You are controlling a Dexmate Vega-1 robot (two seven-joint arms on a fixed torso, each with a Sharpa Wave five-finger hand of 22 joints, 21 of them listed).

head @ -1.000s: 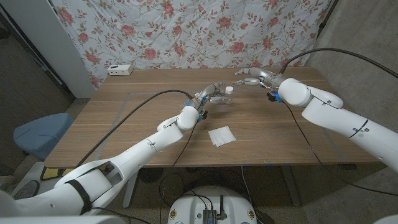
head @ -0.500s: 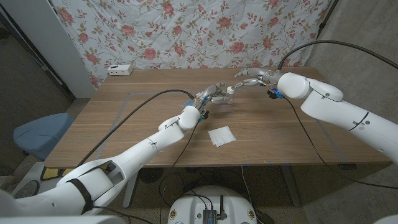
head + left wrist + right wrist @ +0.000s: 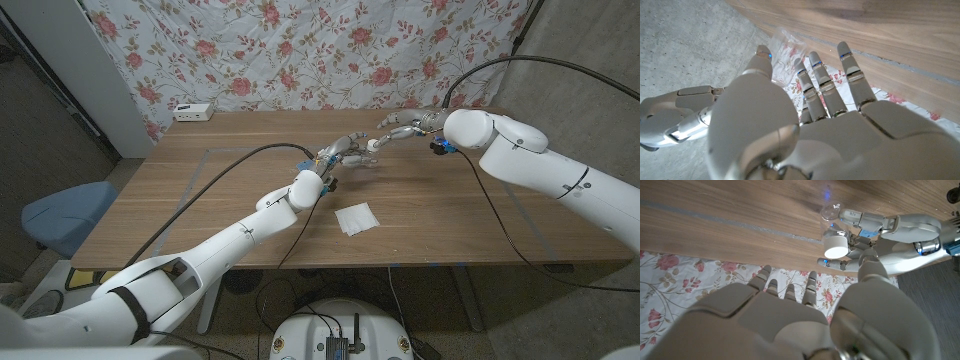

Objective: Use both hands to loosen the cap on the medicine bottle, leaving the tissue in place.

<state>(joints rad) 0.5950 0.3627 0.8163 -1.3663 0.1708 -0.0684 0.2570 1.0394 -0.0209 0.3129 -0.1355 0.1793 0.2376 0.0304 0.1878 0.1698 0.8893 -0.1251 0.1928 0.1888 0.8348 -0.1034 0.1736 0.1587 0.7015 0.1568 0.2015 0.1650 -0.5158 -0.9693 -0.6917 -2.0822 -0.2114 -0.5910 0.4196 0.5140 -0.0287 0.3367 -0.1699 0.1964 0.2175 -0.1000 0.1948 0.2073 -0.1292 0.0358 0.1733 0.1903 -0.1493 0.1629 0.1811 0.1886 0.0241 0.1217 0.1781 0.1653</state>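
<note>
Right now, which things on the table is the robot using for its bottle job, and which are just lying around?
For the job:
- clear medicine bottle with white cap, held by the left hand
- right hand, reaching toward the cap

Just lying about:
- folded white tissue, which stays put
- white box at the table's far edge
- blue chair beside the table

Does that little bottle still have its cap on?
Yes, on. The white cap sits atop the clear bottle, which the left hand holds; how tight it is, I cannot tell.

Left hand (image 3: 343, 152) fingers curled, gripping; right hand (image 3: 400, 131) fingers spread, just beside
</note>
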